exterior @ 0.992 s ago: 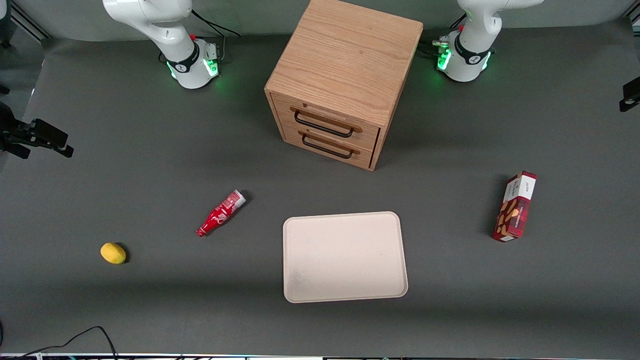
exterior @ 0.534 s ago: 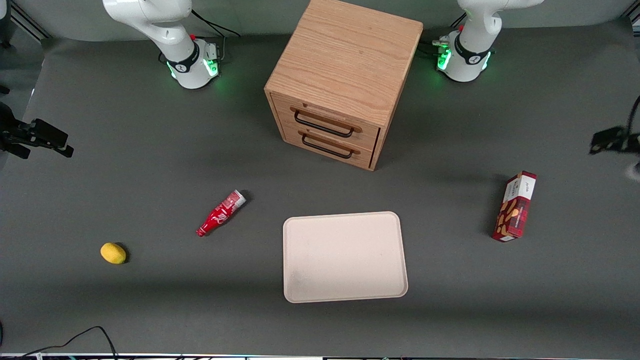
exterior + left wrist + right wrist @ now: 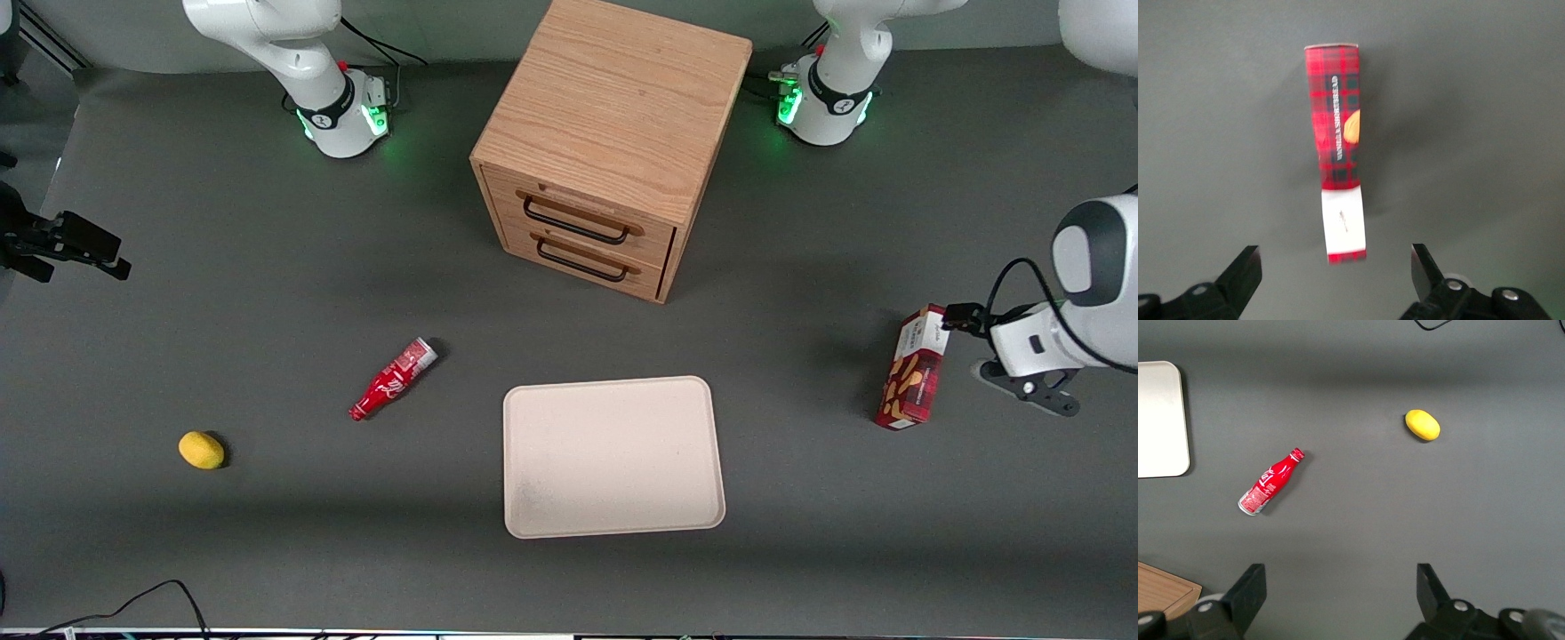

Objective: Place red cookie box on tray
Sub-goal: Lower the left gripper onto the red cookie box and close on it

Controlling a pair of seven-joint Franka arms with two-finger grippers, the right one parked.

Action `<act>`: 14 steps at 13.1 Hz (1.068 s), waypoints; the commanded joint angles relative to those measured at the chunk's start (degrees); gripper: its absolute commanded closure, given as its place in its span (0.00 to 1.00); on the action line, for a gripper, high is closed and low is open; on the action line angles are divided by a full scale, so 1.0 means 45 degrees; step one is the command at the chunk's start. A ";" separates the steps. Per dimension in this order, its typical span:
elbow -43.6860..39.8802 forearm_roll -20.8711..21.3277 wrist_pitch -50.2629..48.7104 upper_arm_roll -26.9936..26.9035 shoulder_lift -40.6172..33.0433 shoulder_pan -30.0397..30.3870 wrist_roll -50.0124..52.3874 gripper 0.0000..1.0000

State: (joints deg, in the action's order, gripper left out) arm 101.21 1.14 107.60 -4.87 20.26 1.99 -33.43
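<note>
The red cookie box point(image 3: 914, 369) lies on its long narrow side on the dark table, toward the working arm's end. In the left wrist view the red cookie box point(image 3: 1338, 140) shows its plaid side and white end panel. My left gripper point(image 3: 1027, 389) hovers just beside the box, toward the table's end. The gripper point(image 3: 1333, 257) is open wide above the box's white end and holds nothing. The pale beige tray point(image 3: 613, 458) lies flat near the table's middle, nearer the front camera than the cabinet, and nothing is on it.
A wooden two-drawer cabinet point(image 3: 613, 142) stands at the middle of the table, farther from the camera than the tray. A small red bottle point(image 3: 391, 380) and a yellow lemon point(image 3: 201, 450) lie toward the parked arm's end.
The left arm has swung in from the working arm's end of the table and come down beside the cookie box. The box, tray and other objects have not moved.
</note>
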 commanded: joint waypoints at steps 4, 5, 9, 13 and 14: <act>0.1141 -0.0272 0.2589 0.0009 0.0847 -0.0150 -0.0463 0.00; 0.1277 -0.0272 0.2960 0.0028 0.0984 -0.0150 -0.0463 0.00; 0.1454 -0.0331 0.3900 0.0087 0.1571 -0.0150 -0.0443 0.00; 0.1628 -0.0526 0.4367 0.0087 0.1923 -0.0150 -0.0404 0.31; 0.1688 -0.0526 0.4447 0.0087 0.1923 -0.0131 -0.0385 0.61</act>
State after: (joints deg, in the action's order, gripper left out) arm 107.58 -0.19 125.86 -4.09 29.00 1.79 -34.30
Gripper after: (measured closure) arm 0.115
